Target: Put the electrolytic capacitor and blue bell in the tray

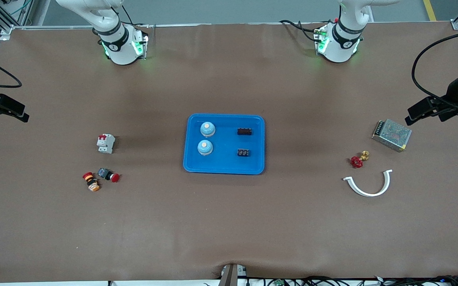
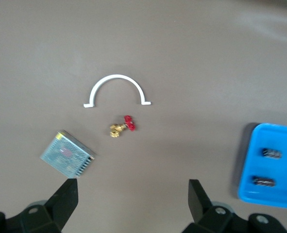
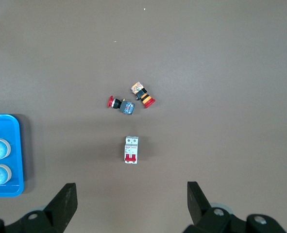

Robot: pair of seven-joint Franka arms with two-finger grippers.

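Sitting near the middle of the brown tabletop [image 1: 229, 222], the blue tray [image 1: 224, 168] lies flat with its long side running from one arm's end toward the other. Inside it, two pale blue bells [image 1: 207, 128] stand upright in the half toward the right arm's end, one nearer the front camera than the other, and two small dark ribbed parts [image 1: 244, 131] lie in the half toward the left arm's end, apart from each other and from the bells. Well apart from the tray toward the right arm's end are a white circuit breaker [image 1: 105, 143] and, nearer the front camera, two red push buttons [image 1: 109, 174] lying on their sides just beside each other. Toward the left arm's end lie a metal mesh box [image 1: 391, 135], a small red-handled brass valve [image 1: 358, 159] and a white half-ring clamp [image 1: 369, 185]. Nothing crowds the tray's rim. The left tool [image 2: 133, 196] waits over the tabletop near the mesh box with its fingers spread wide and holding nothing; the right tool [image 3: 132, 199] waits over the tabletop near the breaker, likewise spread and holding nothing.
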